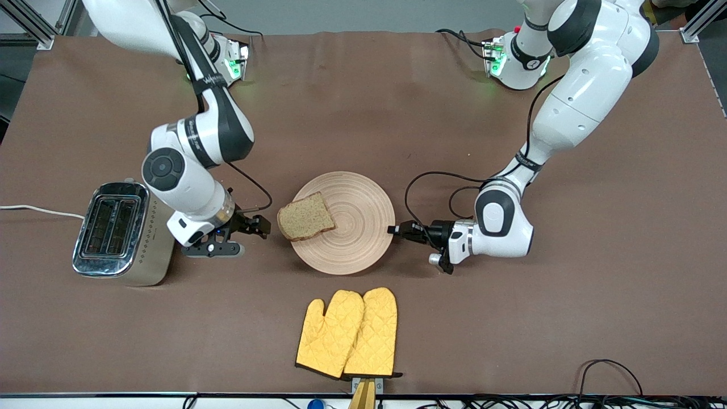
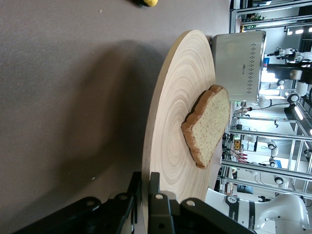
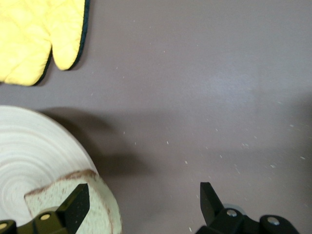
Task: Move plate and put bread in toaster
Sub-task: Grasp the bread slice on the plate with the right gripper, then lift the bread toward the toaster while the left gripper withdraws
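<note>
Nearest the front camera lay two yellow oven mitts (image 1: 347, 334), side by side and overlapping, on the brown table (image 1: 568, 318). Farther from the camera sat the one plate (image 1: 355, 238), pale wood with ring grooves, near the table's middle. The single slice of bread (image 1: 305, 216) lay on it, toward the right arm's end, its crust overhanging the rim there.

The left gripper (image 1: 395, 230) was at the plate's edge toward the left arm's end. In the left wrist view its fingers (image 2: 155, 207) stood close together with the plate's rim between them, narrowly closed on it. The left arm came down from its base, its wrist low and level over the table and pointing at the plate.

The right gripper (image 1: 266, 225) was high over the table beside the bread, between the plate and the toaster. In the right wrist view its fingers (image 3: 75, 209) stood wide apart, one over the bread's corner, the other over bare table, gripping nothing. The right arm bent at the elbow, its wrist turned toward the plate.

The one toaster (image 1: 119, 234) stood upright toward the right arm's end, two slots up, a white cord (image 1: 40, 211) trailing from it.
</note>
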Robot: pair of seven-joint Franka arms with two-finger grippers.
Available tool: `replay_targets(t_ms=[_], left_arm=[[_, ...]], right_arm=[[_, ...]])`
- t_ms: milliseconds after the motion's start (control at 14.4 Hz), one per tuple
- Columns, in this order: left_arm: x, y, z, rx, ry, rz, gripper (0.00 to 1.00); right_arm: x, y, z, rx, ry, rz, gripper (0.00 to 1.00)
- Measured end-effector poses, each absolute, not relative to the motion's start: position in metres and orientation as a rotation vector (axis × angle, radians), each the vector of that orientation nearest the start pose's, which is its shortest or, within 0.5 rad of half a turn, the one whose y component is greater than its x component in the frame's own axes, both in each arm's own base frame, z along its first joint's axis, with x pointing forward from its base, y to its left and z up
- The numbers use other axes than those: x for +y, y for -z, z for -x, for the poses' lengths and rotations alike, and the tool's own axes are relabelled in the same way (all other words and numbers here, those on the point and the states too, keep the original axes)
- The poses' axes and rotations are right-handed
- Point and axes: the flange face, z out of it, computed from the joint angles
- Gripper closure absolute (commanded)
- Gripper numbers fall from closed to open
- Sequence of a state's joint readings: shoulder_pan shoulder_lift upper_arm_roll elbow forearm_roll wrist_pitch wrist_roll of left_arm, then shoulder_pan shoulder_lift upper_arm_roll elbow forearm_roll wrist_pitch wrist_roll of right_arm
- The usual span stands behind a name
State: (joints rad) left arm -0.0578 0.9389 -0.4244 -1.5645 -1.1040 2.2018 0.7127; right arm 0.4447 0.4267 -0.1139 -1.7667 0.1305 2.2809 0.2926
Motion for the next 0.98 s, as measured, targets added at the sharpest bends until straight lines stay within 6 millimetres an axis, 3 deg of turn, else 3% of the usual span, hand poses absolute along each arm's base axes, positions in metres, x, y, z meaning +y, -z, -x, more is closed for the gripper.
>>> replay_targets(t_ms=[139, 209, 279, 348, 557, 697, 836, 975], left_arm=[[-0.311, -0.124, -0.609, -0.191, 0.149, -1.997, 0.94], [-0.311, -0.120, -0.607, -0.185, 0.146, -2.007, 0.85], [-0.313, -0.117, -0.606, -0.181, 0.145, -2.015, 0.55], [-0.315, -0.116, -0.605, -0.175, 0.147, -2.011, 0.03], [-0.314, -0.119, -0.609, -0.159, 0.119, -2.025, 0.00], [-0.299, -0.129, -0.623, -0.119, 0.071, -2.051, 0.00], [-0.269, -0.153, -0.647, -0.072, 0.012, -2.079, 0.00], [-0.223, -0.190, -0.674, -0.039, -0.053, -2.137, 0.00]], right_arm=[[0.228, -0.308, -0.624, 0.070, 0.082, 3.046, 0.00], [0.231, -0.297, -0.623, 0.073, 0.061, 3.046, 0.00], [0.234, -0.287, -0.622, 0.071, 0.040, 3.048, 0.00], [0.238, -0.278, -0.619, 0.065, 0.019, 3.051, 0.00], [0.249, -0.254, -0.610, 0.040, -0.043, 3.058, 0.00], [0.256, -0.247, -0.606, 0.026, -0.044, 3.054, 0.02], [0.262, -0.236, -0.597, 0.011, -0.022, 3.045, 0.08], [0.267, -0.226, -0.589, -0.001, -0.031, 3.044, 0.19]])
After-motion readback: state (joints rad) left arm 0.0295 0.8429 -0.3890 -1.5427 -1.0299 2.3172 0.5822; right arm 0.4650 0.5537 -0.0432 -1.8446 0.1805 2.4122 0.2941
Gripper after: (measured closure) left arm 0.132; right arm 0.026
